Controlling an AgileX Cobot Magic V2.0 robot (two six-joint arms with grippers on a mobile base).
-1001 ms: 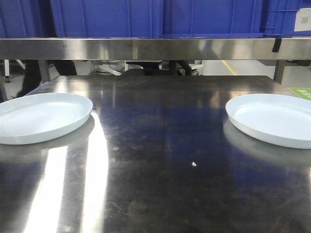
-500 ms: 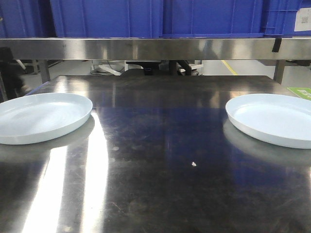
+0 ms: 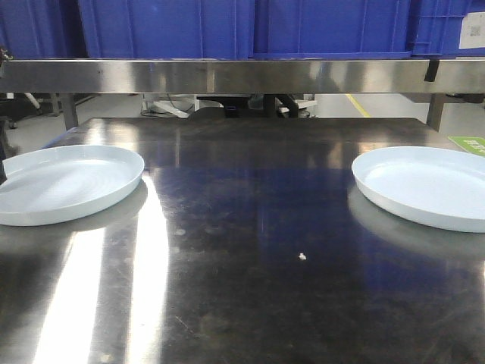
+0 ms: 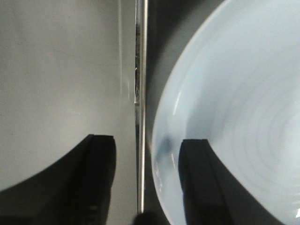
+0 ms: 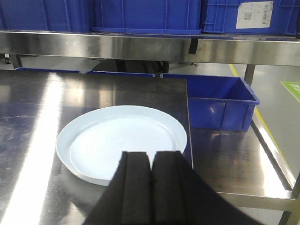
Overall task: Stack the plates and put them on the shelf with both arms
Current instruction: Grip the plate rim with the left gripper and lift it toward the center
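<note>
At the far left, the left gripper looks straight down with its jaws spread wide and holding nothing. Its left finger hangs over the grey floor, outside the table edge. Its right finger is over the inside of the left plate, just past the rim. The rim and the table edge lie between the two fingers. This view is blurred, so we cannot tell whether either finger touches the plate.

In the front view the left plate lies flat at the table's left side, with its outer part cut off by the frame. A dark sliver sits against it there, and we cannot make out what it is. A pale crumb lies on the bare steel in the middle. The shelf runs across behind and above the table, carrying blue bins whose tops are cut off.

The right plate lies flat at the table's right side, well apart from the left one and clipped by the frame.

The right gripper points forward and slightly down at the right plate, its fingers pressed together and empty. It hides the plate's near rim, but they do not touch. A low bin stands beyond the table's right edge.
</note>
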